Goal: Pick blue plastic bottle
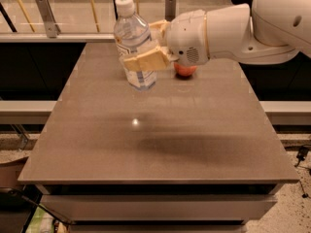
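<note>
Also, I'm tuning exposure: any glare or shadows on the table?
Camera view: a small bright glint on the table, in front of the blue plastic bottle the gripper holds above the far half; a soft broad shadow beside the glint.

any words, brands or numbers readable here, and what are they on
Nothing is legible.
blue plastic bottle, pale label: print too blurred to read.
gripper, gripping the bottle in the air above the table: no markings visible.

Clear bottle [132,32], white cap [125,4], pale blue label [129,48]; tan tool [139,45] gripping its middle; white arm [228,30]; grey-brown table [160,144].
</note>
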You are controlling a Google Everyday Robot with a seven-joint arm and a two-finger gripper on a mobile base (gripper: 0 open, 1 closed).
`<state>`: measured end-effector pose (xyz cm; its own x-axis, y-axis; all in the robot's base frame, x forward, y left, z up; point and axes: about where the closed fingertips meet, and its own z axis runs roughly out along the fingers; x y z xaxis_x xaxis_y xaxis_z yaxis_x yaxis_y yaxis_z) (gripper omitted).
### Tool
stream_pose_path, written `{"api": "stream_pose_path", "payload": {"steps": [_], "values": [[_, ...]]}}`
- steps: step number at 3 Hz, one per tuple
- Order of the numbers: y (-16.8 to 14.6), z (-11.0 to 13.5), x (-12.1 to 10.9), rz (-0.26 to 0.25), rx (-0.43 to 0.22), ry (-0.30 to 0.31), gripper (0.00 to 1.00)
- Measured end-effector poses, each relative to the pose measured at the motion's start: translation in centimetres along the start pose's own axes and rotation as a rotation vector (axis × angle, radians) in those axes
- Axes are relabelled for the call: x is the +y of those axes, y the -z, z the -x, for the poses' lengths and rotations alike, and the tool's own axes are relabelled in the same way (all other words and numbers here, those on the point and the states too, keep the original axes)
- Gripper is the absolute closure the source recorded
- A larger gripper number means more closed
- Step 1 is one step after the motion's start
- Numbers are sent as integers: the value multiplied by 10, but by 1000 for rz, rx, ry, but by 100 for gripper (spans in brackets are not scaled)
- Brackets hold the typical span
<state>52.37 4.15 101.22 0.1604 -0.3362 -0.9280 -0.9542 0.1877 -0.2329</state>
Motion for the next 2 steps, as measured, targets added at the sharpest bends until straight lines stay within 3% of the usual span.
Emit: {"api": "stream_pose_path", "payload": {"steps": [1, 2], "values": [[3, 36, -5, -24, 29, 60, 100], [3, 36, -5, -23, 29, 60, 100]]}}
